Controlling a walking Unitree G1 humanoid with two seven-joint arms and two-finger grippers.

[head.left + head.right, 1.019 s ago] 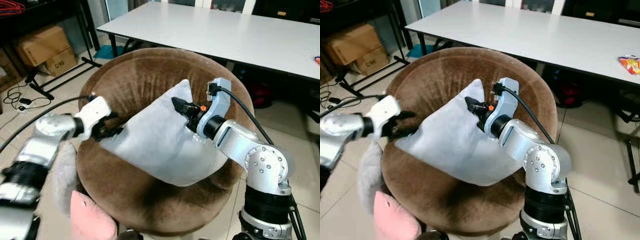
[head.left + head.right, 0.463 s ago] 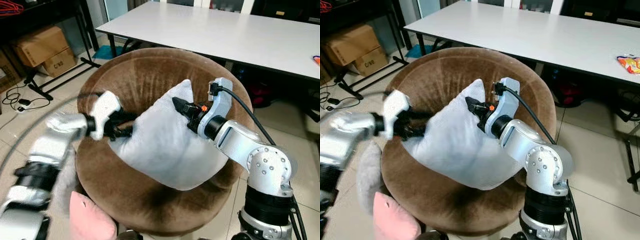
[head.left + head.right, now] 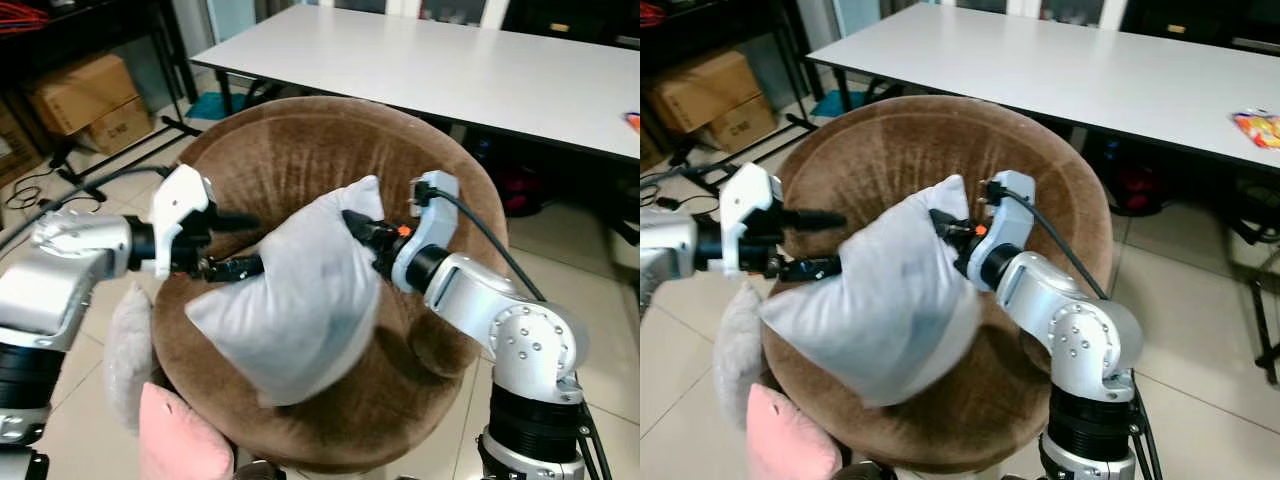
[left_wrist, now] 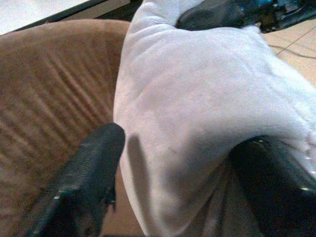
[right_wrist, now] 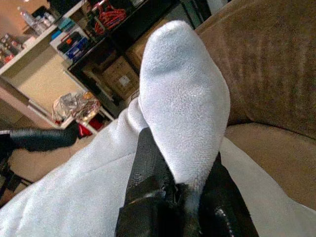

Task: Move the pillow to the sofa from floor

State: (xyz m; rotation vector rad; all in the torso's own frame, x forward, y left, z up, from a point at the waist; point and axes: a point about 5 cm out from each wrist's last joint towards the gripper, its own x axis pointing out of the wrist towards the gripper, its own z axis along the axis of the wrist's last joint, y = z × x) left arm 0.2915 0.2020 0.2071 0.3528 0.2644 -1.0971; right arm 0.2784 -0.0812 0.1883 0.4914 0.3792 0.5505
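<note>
Pillow (image 3: 290, 300), pale grey, held above the seat of a round brown velvet sofa (image 3: 300, 160). We see our left gripper (image 3: 232, 245) with fingers spread around one edge, and our right gripper (image 3: 352, 222) clenched on the upper corner. Beyond stand a white table (image 3: 480, 70), cardboard boxes (image 3: 85, 95) and tiled floor (image 3: 600, 300).

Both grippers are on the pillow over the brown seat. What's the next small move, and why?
Probably move the left gripper at the pillow's edge and keep the right gripper shut. It pinches the pillow by its upper corner, while the left gripper is open at the other edge. The pillow still hangs above the seat of the round brown sofa, so it isn't delivered yet.
</note>
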